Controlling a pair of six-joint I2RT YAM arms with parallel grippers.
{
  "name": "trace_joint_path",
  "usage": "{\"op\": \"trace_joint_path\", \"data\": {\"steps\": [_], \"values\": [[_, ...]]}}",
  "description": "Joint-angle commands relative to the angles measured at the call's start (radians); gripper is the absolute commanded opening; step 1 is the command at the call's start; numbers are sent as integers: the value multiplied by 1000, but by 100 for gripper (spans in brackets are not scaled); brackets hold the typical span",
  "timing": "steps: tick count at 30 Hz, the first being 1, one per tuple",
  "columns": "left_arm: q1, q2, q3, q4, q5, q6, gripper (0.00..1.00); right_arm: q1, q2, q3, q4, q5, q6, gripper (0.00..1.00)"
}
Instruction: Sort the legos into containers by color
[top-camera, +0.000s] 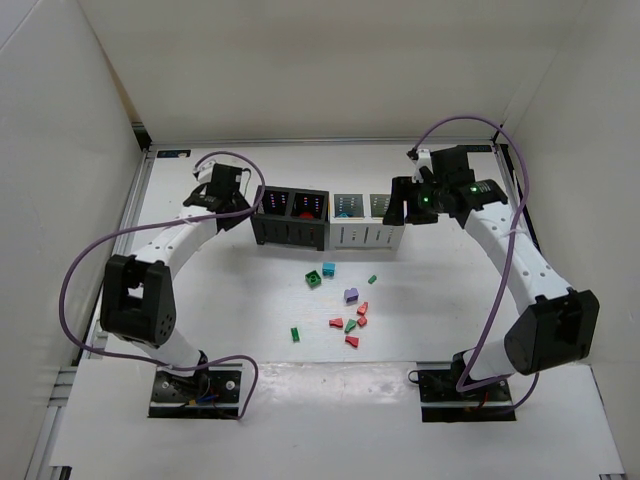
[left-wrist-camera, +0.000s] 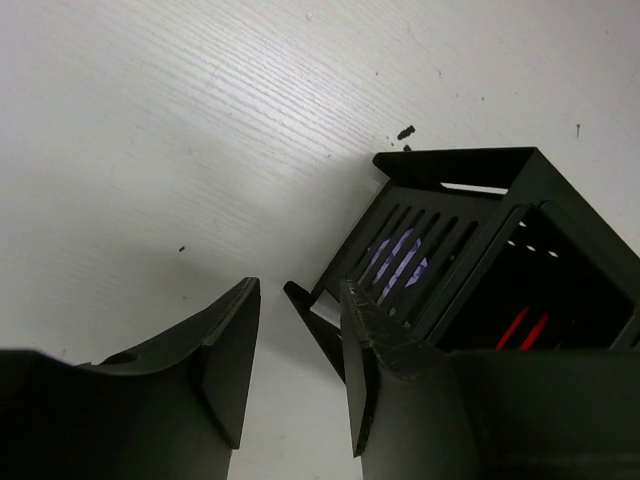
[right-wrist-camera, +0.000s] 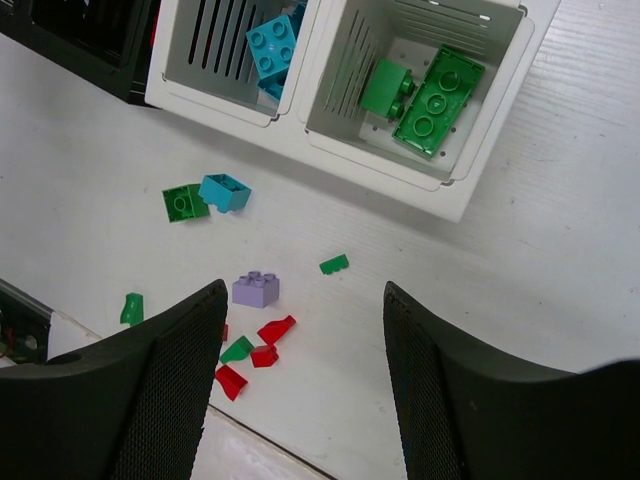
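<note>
The containers are two black bins (top-camera: 290, 215) joined to two white bins (top-camera: 365, 235). Inside the white bins (right-wrist-camera: 480, 150) I see green bricks (right-wrist-camera: 430, 95) in one and a teal brick (right-wrist-camera: 272, 45) in the other. Purple (left-wrist-camera: 400, 255) and red (left-wrist-camera: 525, 325) show through the black bin's (left-wrist-camera: 480, 190) slots. Loose legos lie in front: green (right-wrist-camera: 183, 202), teal (right-wrist-camera: 225, 191), purple (right-wrist-camera: 255, 289), a small green one (right-wrist-camera: 334, 264) and red ones (right-wrist-camera: 276, 328). My left gripper (left-wrist-camera: 300, 290) hangs beside the black bin's left end, jaws narrowly apart and empty. My right gripper (right-wrist-camera: 305, 290) hovers open by the white bins.
A further green piece (top-camera: 295, 334) lies apart, left of the red cluster (top-camera: 355, 320). White walls enclose the table on three sides. Purple cables loop from both arms. A dark speck (left-wrist-camera: 405, 132) marks the table behind the black bin.
</note>
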Motion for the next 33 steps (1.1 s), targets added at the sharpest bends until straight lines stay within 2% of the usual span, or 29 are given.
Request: {"op": "trace_joint_path", "data": {"steps": [1, 6, 11, 16, 17, 19, 20, 22, 23, 27, 33], "values": [[-44, -65, -25, -5, 28, -11, 48, -4, -34, -9, 30, -3, 5, 67], [-86, -80, -35, -16, 17, -8, 48, -2, -46, -26, 36, -2, 0, 67], [-98, -106, -40, -60, -62, -16, 48, 4, -63, -36, 38, 3, 3, 67], [-78, -164, -20, -132, -171, 0, 58, 24, -81, -55, 35, 21, 3, 67], [-71, -173, -19, -151, -178, 3, 67, 29, -87, -56, 33, 29, 1, 68], [-45, -222, -14, -166, -178, 20, 74, 44, -95, -67, 35, 46, -2, 68], [-40, -238, -19, -169, -178, 23, 83, 52, -95, -72, 35, 59, -5, 68], [-43, -293, -31, -177, -146, 49, 91, 93, -97, -79, 33, 91, -12, 68], [-48, -319, -41, -177, -133, 53, 100, 101, -95, -89, 35, 125, -24, 68], [-110, -380, -101, -226, -96, 66, 100, 228, -68, -108, 33, 240, -26, 74], [-184, -502, -215, -267, -34, 13, 100, 349, 27, -147, 52, 213, -41, 74]]}}
